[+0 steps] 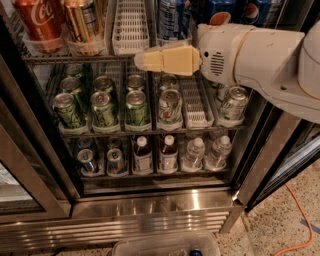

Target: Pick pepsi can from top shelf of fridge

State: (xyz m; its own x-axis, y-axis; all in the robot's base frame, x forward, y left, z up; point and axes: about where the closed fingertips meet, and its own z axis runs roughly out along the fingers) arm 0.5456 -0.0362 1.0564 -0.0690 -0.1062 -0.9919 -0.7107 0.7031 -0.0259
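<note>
The pepsi can [172, 19] is dark blue with a white print panel. It stands on the top shelf [70, 59] of the open fridge [150, 215], right of an empty white lane tray [131, 25]. My gripper [140, 60] points left at the shelf's front edge, just below and slightly left of the can, and holds nothing. The white arm [250, 57] reaches in from the right. Two blue cans with the round logo [220, 12] stand right of the pepsi can, partly hidden by the arm.
A red Coca-Cola can [40, 22] and a gold can [85, 22] stand at the top shelf's left. Green cans [105, 107] fill the middle shelf's left half, cans and bottles [167, 152] the lower one. The door frame [30, 165] stands left. A clear bin [165, 245] lies on the floor.
</note>
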